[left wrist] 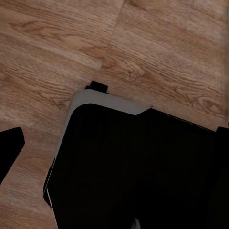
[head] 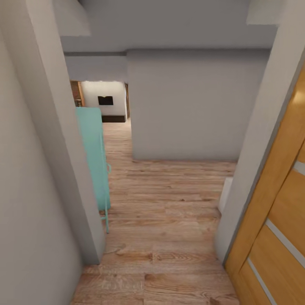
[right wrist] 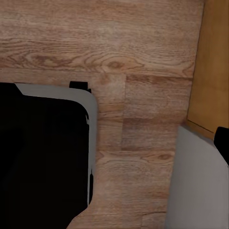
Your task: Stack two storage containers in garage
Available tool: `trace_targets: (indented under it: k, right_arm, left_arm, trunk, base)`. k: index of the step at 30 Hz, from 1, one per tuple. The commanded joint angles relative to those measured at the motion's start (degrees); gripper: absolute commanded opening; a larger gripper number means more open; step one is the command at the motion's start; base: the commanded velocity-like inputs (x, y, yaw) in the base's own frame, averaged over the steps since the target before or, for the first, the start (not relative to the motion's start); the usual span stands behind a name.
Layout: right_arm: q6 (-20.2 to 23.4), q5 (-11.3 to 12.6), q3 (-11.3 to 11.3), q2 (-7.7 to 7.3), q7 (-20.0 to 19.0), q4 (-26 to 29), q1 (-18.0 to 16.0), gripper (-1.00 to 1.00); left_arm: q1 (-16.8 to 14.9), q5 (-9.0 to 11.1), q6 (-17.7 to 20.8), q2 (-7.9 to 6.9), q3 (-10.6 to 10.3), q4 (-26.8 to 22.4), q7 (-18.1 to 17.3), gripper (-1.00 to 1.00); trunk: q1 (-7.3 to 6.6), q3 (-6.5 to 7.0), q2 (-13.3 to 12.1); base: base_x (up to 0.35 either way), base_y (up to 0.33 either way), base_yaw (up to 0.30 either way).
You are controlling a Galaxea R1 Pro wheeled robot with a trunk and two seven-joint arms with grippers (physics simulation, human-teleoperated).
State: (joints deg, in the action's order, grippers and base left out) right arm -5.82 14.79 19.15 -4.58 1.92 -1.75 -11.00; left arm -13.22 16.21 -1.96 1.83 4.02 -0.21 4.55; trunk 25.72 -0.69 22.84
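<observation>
A narrow hallway is seen from the head view, floored in light wood planks (head: 165,212) with visible grain. Plain grey walls (head: 190,106) frame the passage, and a smooth orange wooden door (head: 279,220) with pale strips stands at the right. A flat turquoise panel (head: 94,156) leans by the left wall. Far off, a white wall with a dark rectangle (head: 105,100) is glimpsed. In both wrist views, the robot's black, grey-edged base (left wrist: 143,171) is seen above planks; whether either gripper is apart or together cannot be told. The containers' whereabouts cannot be told.

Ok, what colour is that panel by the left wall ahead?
Light turquoise panel, clearest in the head view.
</observation>
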Motion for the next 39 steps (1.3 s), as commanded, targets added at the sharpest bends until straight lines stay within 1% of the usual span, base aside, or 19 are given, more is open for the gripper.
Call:
trace_targets:
  k: [1,15,39]
  right_arm:
    - [-0.3,0.54,0.49,0.02,0.02,-0.18,-0.07,1.0]
    - [-0.06,0.59,0.53,0.06,-0.18,-0.18,-0.07,1.0]
    - [-0.22,0.57,0.52,0.01,-0.34,-0.18,-0.07,1.0]
  left_arm:
    - [-0.04,0.05,-0.17,0.02,0.38,0.04,0.11,1.0]
    - [-0.05,0.05,-0.15,0.02,0.37,0.04,0.11,1.0]
    - [-0.04,0.05,-0.15,-0.06,0.4,0.04,0.11,1.0]
  trunk:
    - [0.06,-0.07,0.08]
    - [0.06,-0.07,0.08]
    - [0.06,-0.07,0.08]
  base:
    - [0.321,0.0,0.0]
    - [0.321,-0.018,0.0]
    - [0.316,-0.14,0.0]
